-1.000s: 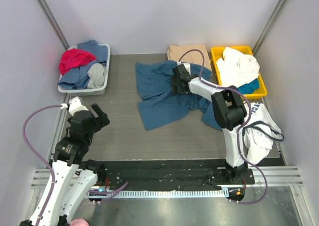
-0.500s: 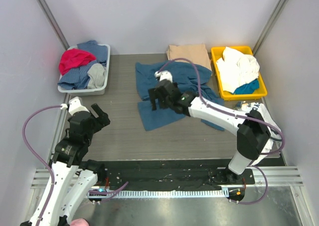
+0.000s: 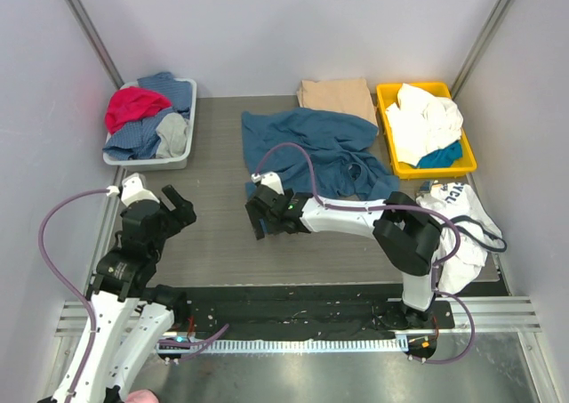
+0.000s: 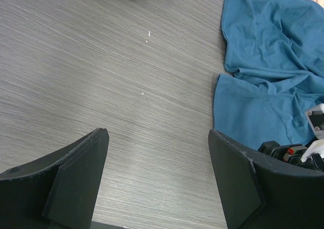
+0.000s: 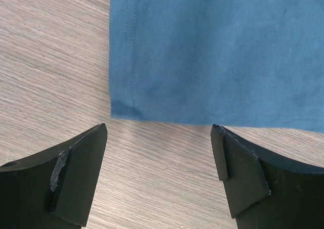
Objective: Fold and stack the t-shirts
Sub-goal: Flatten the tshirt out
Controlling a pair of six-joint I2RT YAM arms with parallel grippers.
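The teal-blue t-shirt (image 3: 311, 145) lies unfolded and rumpled on the table (image 3: 213, 238), across the middle toward the far edge, with its wrinkled far end just beside the tan t-shirt (image 3: 336, 93). The tan t-shirt sits as a flat folded rectangle against the far edge. The right arm reaches across to the left. The right gripper (image 3: 259, 211) hangs over the near-left corner of the blue shirt. In the right wrist view its fingers (image 5: 81, 173) are spread wide apart and grasp nothing. The stitched hem corner of the shirt (image 5: 212, 52) lies just ahead of them, with bare wood-grain tabletop between the tips. The left gripper (image 3: 175, 207) is held above the near-left part of the table, well apart from the blue shirt. Its jaws are released too, and the left wrist view shows only bare tabletop between the fingers (image 4: 76, 183), with the shirt's left edge (image 4: 268, 62) off to one side. A grey basket (image 3: 182, 158) in the far-left corner holds a heap of red, blue and grey clothes. A yellow bin (image 3: 391, 96) in the far-right corner holds white cloth over a teal piece. A white shirt (image 3: 458, 216) with dark lettering lies crumpled at the right edge, beside the right arm.
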